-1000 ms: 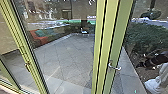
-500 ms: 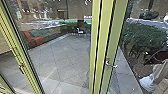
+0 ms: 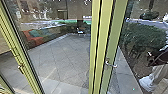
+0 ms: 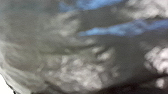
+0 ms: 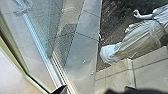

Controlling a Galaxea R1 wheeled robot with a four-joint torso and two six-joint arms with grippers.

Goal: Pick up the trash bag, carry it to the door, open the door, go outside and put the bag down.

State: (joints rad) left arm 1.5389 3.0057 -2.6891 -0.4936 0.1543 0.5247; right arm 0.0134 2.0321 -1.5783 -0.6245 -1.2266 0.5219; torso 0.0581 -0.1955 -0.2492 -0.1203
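One bag [image 4: 82, 57] is showing close in the left wrist view, both jaws' states are defying telling, and door-opening is seemingly occupying this step, calling for swinging the door [image 3: 111, 45] wide, handle [image 3: 111, 64] edge first.

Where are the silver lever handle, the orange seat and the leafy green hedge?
Silver metal lever handle [image 3: 111, 65]: head view, on its lever.
Orange seat with teal cushions [image 3: 36, 41]: head view, on its orange part.
Leafy green hedge [image 3: 148, 33]: head view, on its foliage.
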